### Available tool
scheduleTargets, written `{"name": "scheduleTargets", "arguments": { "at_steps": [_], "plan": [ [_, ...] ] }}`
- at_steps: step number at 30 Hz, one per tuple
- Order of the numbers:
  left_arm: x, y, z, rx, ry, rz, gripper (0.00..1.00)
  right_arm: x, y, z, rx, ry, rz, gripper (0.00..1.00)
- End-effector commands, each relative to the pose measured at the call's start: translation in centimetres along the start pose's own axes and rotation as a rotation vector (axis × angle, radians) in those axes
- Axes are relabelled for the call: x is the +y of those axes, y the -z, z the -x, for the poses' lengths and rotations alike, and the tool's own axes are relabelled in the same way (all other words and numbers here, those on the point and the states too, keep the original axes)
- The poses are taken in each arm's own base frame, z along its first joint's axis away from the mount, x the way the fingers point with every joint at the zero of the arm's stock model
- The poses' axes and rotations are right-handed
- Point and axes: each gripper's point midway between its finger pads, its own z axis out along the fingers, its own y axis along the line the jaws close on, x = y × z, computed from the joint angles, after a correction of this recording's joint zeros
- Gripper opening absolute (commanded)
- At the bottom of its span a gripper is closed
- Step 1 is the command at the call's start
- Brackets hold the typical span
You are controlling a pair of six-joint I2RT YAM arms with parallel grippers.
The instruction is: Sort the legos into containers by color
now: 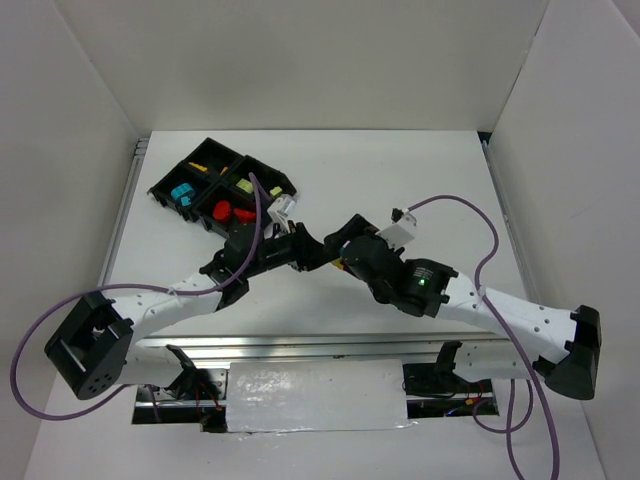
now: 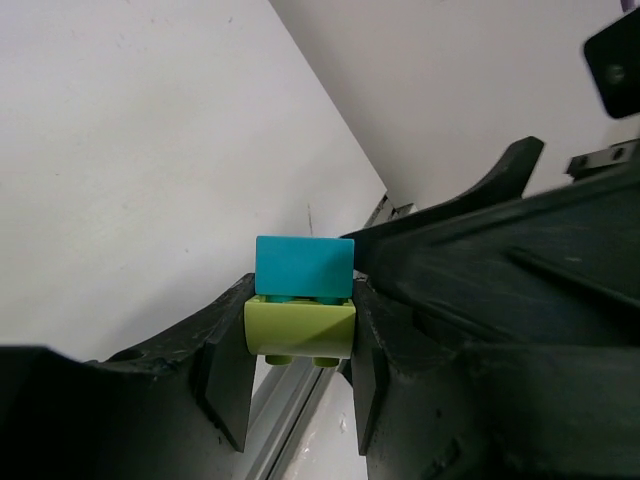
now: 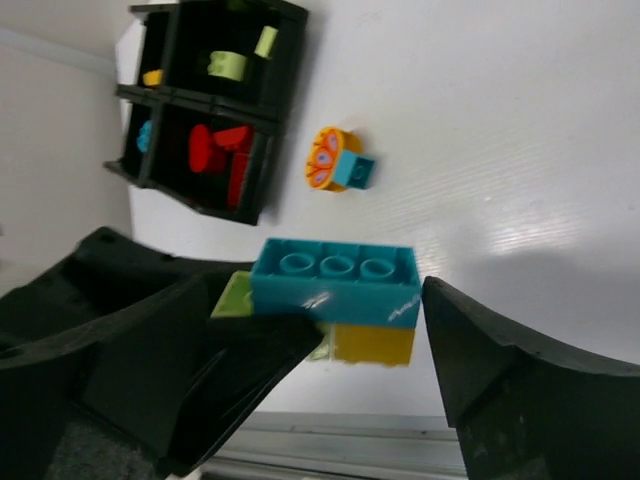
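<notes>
- The left tool (image 2: pixel 300 358) is clenched on a stacked brick (image 2: pixel 302 300), pale green under teal, held above the counter (image 3: pixel 500 140).
- The right tool (image 3: pixel 355 315) stands released around the same stack, with its right finger close up beside the teal top.
- An orange disc with a teal brick (image 3: pixel 335 165) lies on the counter just beside the black tray (image 3: pixel 268 112).
- Red bricks (image 3: pixel 222 155) sit in one compartment, and pale green pieces (image 3: pixel 230 65) sit in the next.

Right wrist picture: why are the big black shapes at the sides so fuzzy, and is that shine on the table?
Right wrist view: the black fingers sit very near the lens, so they blur, while the teal brick looks fairly crisp; the white table carries a soft sheen and a grey shadow. Left wrist view: the green brick is sharp. Top view: even light.
</notes>
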Motion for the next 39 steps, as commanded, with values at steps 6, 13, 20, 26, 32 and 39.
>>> {"name": "scheduleTargets", "arguments": {
  "at_steps": [6,13,20,26,32,39],
  "plan": [
    [-2.1,0.4,2.6,-0.065,-0.117,-0.062,0.0,2.5,2.1,3.4,-0.003,-0.078,0.14,1.0],
    [-4.6,2.9,3.5,0.084,-0.244,-0.2,0.0,3.8,4.5,5.9,0.041,0.287,0.654,1.0],
    [-8.5,6.7,2.8,0.218,-0.257,-0.381,0.0,4.7,13.7,0.3,0.282,0.69,1.284,1.0],
    [-10.9,8.0,2.4,0.249,-0.227,-0.502,0.0,4.6,13.7,-0.8,0.311,0.679,1.363,0.98],
    [-11.1,8.1,1.8,0.262,-0.219,-0.521,0.0,5.0,12.4,-0.8,0.331,0.67,1.323,0.95],
    [-11.3,7.8,1.4,0.272,-0.215,-0.54,0.0,5.4,13.0,-1.7,0.412,0.632,1.401,0.84]
  ]
}}
